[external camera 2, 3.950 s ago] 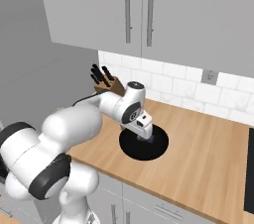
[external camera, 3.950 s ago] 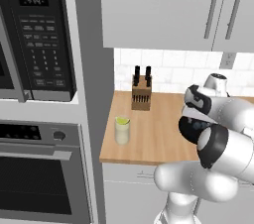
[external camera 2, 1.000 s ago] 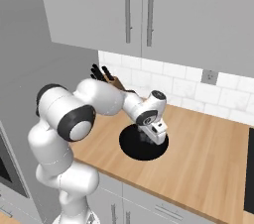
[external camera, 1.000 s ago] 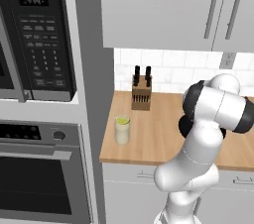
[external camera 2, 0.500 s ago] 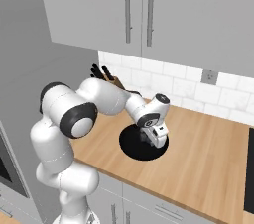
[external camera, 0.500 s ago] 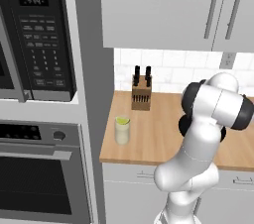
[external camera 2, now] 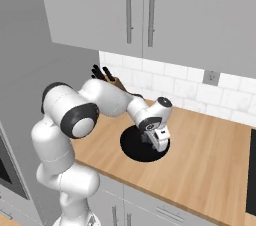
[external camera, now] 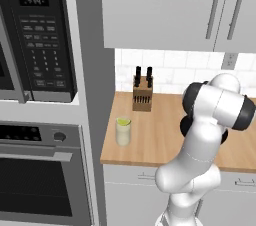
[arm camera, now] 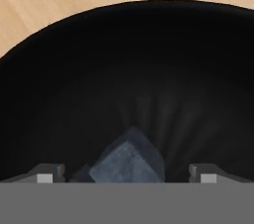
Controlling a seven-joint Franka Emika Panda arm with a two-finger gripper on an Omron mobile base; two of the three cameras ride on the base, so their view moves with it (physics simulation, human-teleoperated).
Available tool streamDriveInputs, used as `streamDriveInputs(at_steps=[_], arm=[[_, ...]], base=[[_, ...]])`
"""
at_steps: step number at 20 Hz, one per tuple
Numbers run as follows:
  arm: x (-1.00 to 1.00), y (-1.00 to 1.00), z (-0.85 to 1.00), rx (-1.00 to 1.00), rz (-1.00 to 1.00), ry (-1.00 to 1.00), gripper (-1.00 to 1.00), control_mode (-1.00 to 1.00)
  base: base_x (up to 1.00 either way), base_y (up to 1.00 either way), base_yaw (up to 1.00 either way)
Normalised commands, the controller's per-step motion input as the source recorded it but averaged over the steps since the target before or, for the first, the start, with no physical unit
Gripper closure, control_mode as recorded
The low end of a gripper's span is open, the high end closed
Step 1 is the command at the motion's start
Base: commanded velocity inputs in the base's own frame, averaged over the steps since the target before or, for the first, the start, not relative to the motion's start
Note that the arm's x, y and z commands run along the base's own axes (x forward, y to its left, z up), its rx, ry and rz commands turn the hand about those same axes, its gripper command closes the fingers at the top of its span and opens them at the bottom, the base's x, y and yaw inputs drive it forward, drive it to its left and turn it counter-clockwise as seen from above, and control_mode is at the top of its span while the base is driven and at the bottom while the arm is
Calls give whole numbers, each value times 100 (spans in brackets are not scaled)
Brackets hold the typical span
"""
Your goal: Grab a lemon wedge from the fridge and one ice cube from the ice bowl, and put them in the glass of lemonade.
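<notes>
We see the gripper (arm camera: 127, 177) lowered into the ice bowl (external camera 2: 134, 150) on the wooden counter (external camera 2: 210, 155), fingers spread wide, a pale bluish ice cube (arm camera: 128, 161) between the tips (contact unclear). The glass of lemonade (external camera: 123, 131) stands well apart, near the counter's left end.

Glass of lemonade (external camera: 123, 131) on surface (external camera: 160, 135), knife block (external camera: 142, 96) at its 1 o'clock; ice bowl (external camera 2: 134, 142) on surface, ice cube (arm camera: 129, 161) inside.
</notes>
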Motion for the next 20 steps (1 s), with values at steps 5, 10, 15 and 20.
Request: streamDriveInputs(at_steps=[5, 10, 15, 20], arm=[[-23, -6, -10, 0, -10, 0, -100, -100], [-1, -5, 0, 0, -10, 0, -100, -100], [3, -6, 0, 0, -1, 0, -100, -100], [15, -2, -12, 0, -5, 1, -100, -100]], base=[[0, 0, 0], [0, 0, 0], [0, 0, 0], [0, 0, 0]])
